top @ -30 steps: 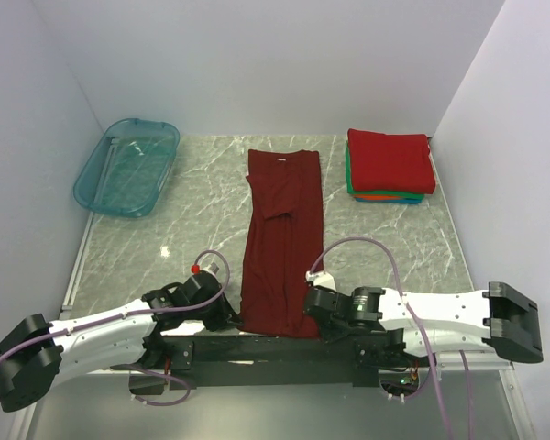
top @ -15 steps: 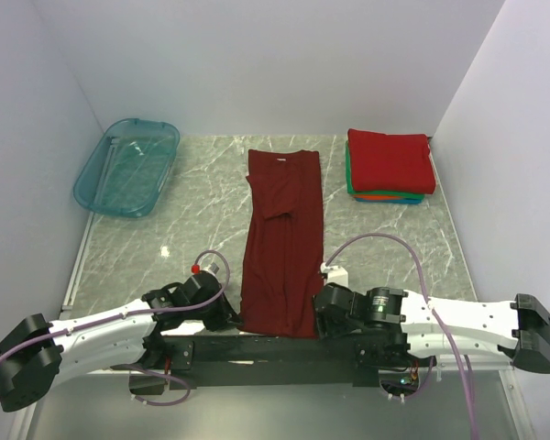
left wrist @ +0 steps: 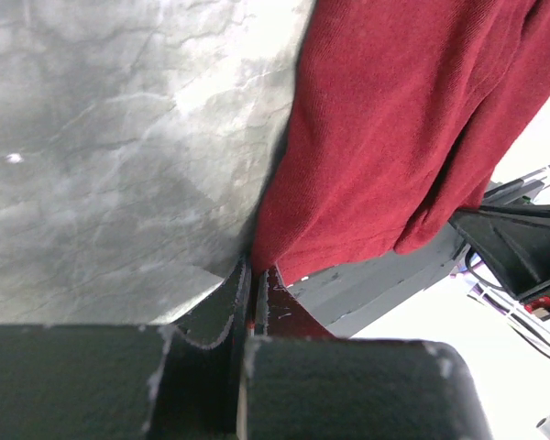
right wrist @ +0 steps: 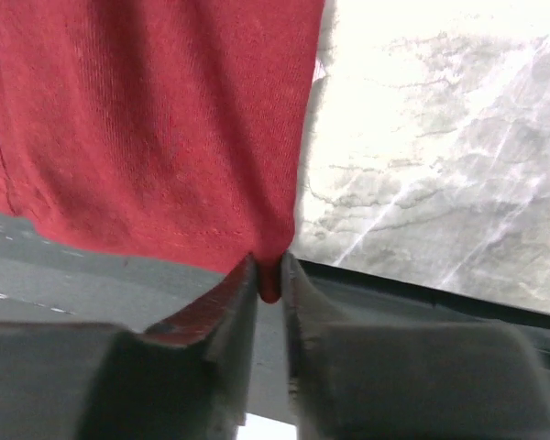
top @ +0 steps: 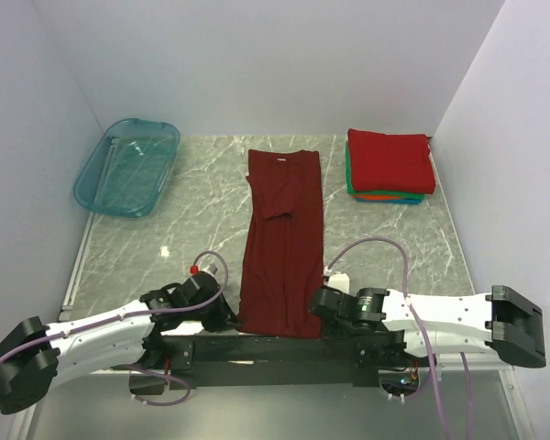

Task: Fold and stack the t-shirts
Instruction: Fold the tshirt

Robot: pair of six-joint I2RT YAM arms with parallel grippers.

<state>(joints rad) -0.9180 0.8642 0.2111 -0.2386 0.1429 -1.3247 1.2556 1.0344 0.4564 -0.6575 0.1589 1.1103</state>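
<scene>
A dark maroon t-shirt (top: pixel 282 238), folded into a long narrow strip, lies lengthwise down the middle of the marble table, its white neck label at the far end. My left gripper (top: pixel 231 319) is shut on its near left hem corner; in the left wrist view the jaws (left wrist: pixel 254 275) pinch the cloth (left wrist: pixel 394 137) tightly. My right gripper (top: pixel 317 316) is closed on the near right hem corner, and the right wrist view shows a fold of the shirt (right wrist: pixel 147 119) squeezed between its fingers (right wrist: pixel 269 275). A stack of folded t-shirts (top: pixel 390 160), bright red on top, sits at the far right.
A translucent teal plastic tub (top: pixel 128 165) stands at the far left of the table. White walls close in the left, back and right sides. The dark mounting rail (top: pixel 275 348) runs along the near table edge under the shirt's hem.
The right gripper opened, drew back a little to the right, then came back and closed again on the shirt's near right corner. The left arm and the shirt have stayed put.
</scene>
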